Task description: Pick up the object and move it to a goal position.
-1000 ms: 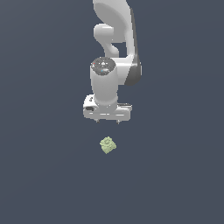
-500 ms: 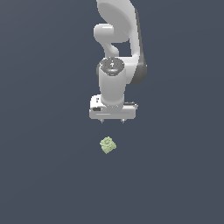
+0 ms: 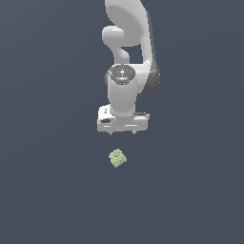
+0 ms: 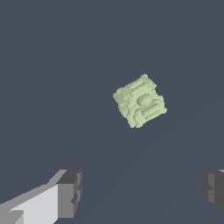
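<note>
The object (image 3: pixel 117 158) is a small pale yellow-green bumpy chunk lying on the dark grey floor. My white gripper (image 3: pixel 122 132) hangs above it, apart from it, with the fingers pointing down. In the wrist view the object (image 4: pixel 140 101) lies ahead of the two dark fingertips (image 4: pixel 70 194), which stand wide apart with nothing between them. The gripper (image 4: pixel 142 192) is open and empty.
The white arm (image 3: pixel 128 57) rises behind the gripper. The floor (image 3: pixel 47 190) is plain dark grey with no other object in view.
The gripper has moved slightly toward the exterior view's right and lower, closer to the object. The object has not moved.
</note>
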